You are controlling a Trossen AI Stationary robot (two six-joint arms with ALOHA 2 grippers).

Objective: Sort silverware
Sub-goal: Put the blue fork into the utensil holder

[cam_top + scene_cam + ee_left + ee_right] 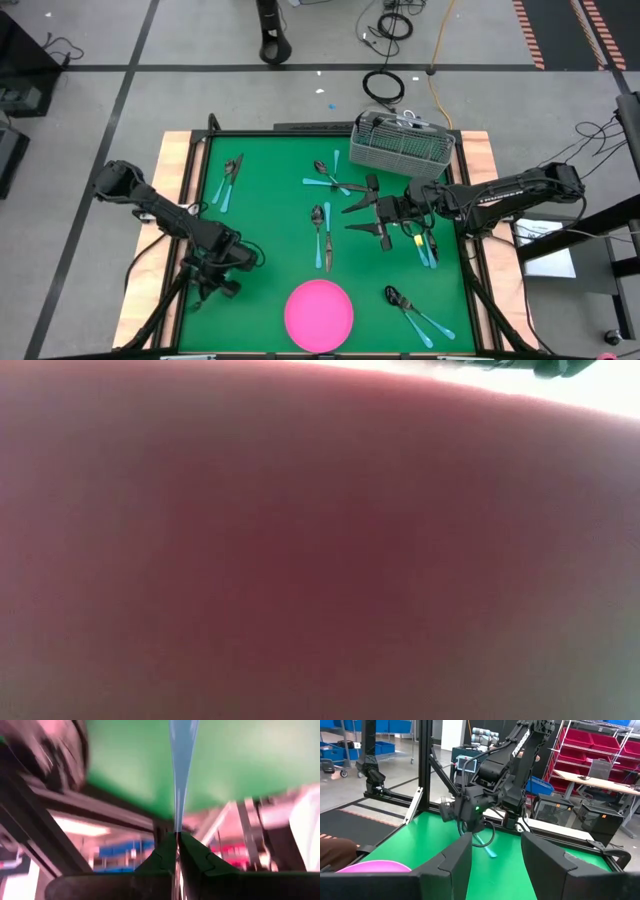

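My left gripper (pixel 228 264) is over the near-left part of the green mat and is shut on a utensil with a thin light-blue handle (pixel 182 765). It also shows in the right wrist view (pixel 470 817). My right gripper (pixel 352 218) is open and empty above the middle of the mat; its fingers (pixel 452 865) point toward the left arm. Other silverware lies flat on the mat: at the far left (pixel 229 180), at the far middle (pixel 330 176), in the middle (pixel 321 236), at the right (pixel 425 246) and at the near right (pixel 414 311). My left gripper pinches the light-blue handle (pixel 177 827) between its two shut fingers (pixel 197 857), which lie along it. In the right wrist view the handle's free end (pixel 489 849) slants down below the gripper toward the mat. Whether it touches the mat, I cannot tell.
A round pink plate (pixel 319 313) sits at the near edge and fills the low view (pixel 300 560). A grey wire-mesh basket (pixel 402 142) stands at the far right corner. Wooden borders frame the mat (pixel 270 215).
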